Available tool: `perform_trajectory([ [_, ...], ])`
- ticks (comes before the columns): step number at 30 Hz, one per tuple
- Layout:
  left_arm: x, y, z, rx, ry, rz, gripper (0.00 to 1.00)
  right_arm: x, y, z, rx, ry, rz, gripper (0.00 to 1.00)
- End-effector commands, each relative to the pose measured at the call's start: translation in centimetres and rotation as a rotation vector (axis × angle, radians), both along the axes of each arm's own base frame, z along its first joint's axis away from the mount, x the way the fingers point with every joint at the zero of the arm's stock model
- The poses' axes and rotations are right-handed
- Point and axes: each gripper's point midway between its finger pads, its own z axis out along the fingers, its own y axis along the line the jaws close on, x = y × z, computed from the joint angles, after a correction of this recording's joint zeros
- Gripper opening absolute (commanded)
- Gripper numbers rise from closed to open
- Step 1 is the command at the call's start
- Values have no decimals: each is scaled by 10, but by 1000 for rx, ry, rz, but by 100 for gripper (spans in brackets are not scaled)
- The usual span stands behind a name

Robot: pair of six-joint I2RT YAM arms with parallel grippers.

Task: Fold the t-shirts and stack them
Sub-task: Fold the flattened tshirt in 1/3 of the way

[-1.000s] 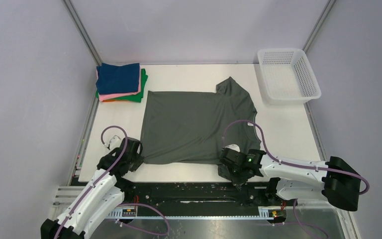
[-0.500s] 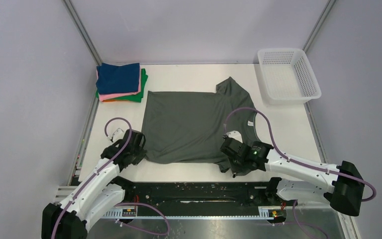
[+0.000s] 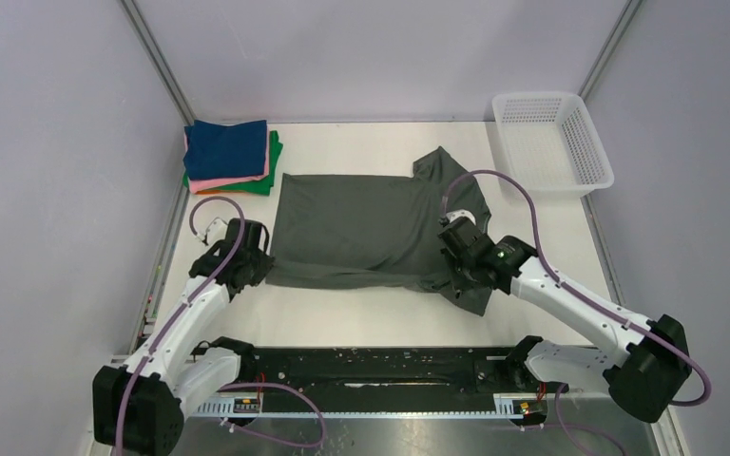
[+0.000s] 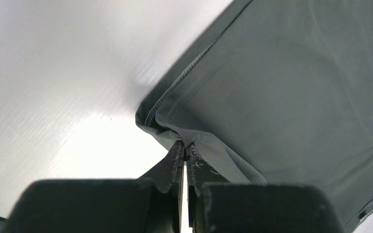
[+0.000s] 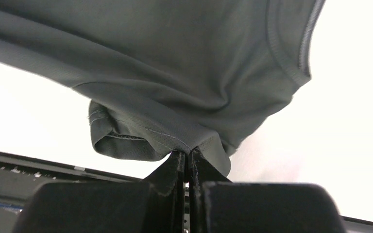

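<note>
A large dark grey-green t-shirt (image 3: 361,223) lies spread on the white table. My left gripper (image 3: 252,271) is shut on its near-left hem corner; the wrist view shows the hem (image 4: 184,131) pinched between the jaws. My right gripper (image 3: 456,271) is shut on the near-right part by the sleeve (image 5: 175,121), with cloth bunched and hanging under it. The near edge is lifted and drawn back over the shirt. A stack of folded t-shirts, navy blue (image 3: 226,147) on top, then pink, orange and green (image 3: 268,180), sits at the far left.
A white plastic mesh basket (image 3: 549,142) stands at the far right corner. The black rail with the arm bases (image 3: 380,366) runs along the near table edge. Frame posts rise at both far corners. Bare white table (image 3: 361,318) shows in front of the shirt.
Both grippers have moved away from the near edge toward the far side, carrying the shirt's near edge with them. The shirt now looks shorter front to back.
</note>
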Motion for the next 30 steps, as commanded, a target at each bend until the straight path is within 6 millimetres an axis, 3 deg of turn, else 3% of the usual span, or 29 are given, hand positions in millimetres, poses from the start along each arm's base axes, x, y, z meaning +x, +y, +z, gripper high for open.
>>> perform_trajectory([
  [1, 32, 4, 26, -5, -92, 1, 0, 26, -9, 13, -42, -40, -3, 0],
  [10, 62, 5, 23, -7, -75, -13, 0, 66, -13, 16, -81, -70, 7, 0],
  [16, 82, 6, 14, 9, -43, -3, 0, 93, -24, -2, -266, -20, 97, 0],
  [23, 97, 4, 4, 5, -5, -15, 0, 154, -10, -5, -441, -114, 404, 0],
  [30, 109, 7, -1, 14, 6, -7, 0, 167, -4, -19, -510, -67, 581, 1],
])
